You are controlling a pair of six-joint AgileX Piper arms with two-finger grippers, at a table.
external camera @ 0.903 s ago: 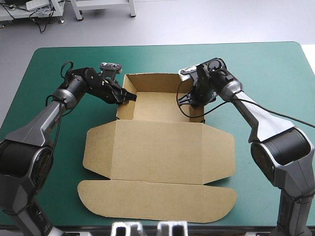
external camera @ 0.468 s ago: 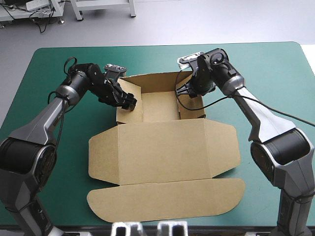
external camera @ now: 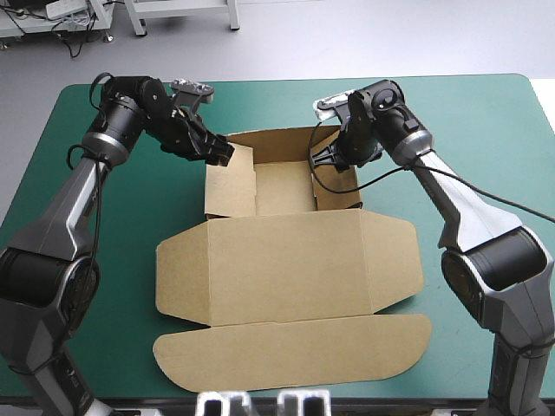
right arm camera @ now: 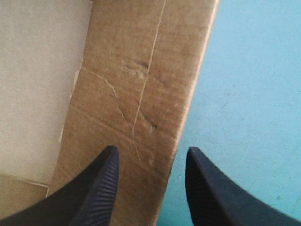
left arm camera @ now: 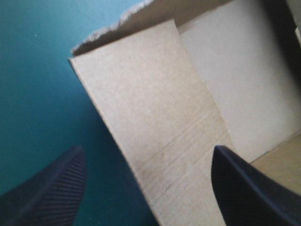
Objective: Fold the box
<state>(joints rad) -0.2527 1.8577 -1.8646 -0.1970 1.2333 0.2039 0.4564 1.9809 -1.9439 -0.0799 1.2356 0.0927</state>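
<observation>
- Teal-green cover (external camera: 486, 139) was spread smooth, its corners rounded; pale grey floor (external camera: 347, 43) was seen beyond the far edge.
- Brown box (external camera: 286, 269), of matt, lightly creased board, was laid at the cover's middle, its long axis run from far edge to near edge.
- Open tray (external camera: 282, 186) was turned toward the far edge, its walls raised.
- Flat lid (external camera: 286, 295) was pointed at the near edge, winged at both sides and ended in a rounded tuck flap (external camera: 295, 351).
- Wide-spread left gripper (left arm camera: 146, 148) was set astride the tray's left wall, its black ribbed fingers well apart.
- More narrowly parted right gripper (right arm camera: 151, 149) was set about the right wall's edge, a gap kept between its fingers.
</observation>
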